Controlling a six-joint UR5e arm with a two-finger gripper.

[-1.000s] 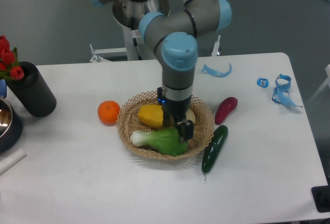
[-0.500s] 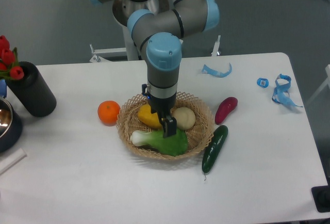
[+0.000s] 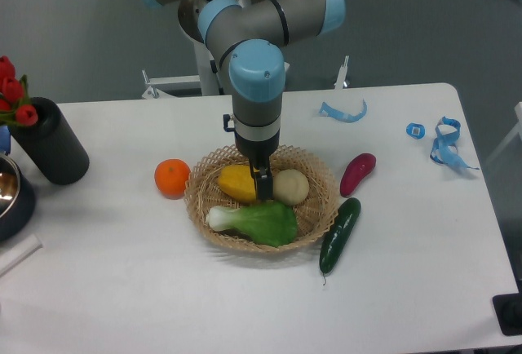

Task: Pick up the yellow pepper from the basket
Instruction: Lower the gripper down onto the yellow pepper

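The yellow pepper [image 3: 235, 183] lies in the left half of the round wicker basket [image 3: 320, 207], partly covered on its right by my gripper. My gripper [image 3: 263, 189] points straight down over the pepper's right edge, between the pepper and a beige potato [image 3: 290, 186]. Only one dark finger shows clearly, so the width of the jaws cannot be read. A green leafy vegetable [image 3: 257, 222] lies in the front of the basket, just below the fingertips.
An orange [image 3: 172, 177] sits left of the basket. A dark green cucumber [image 3: 339, 235] and a dark red pepper [image 3: 356, 174] lie to its right. A black cylinder [image 3: 50, 142] with red flowers stands far left. Blue scraps [image 3: 342, 112] lie at the back right.
The arm has shifted left and slightly back, taking the gripper from over the leafy vegetable's right side to the pepper's right edge and uncovering the potato.
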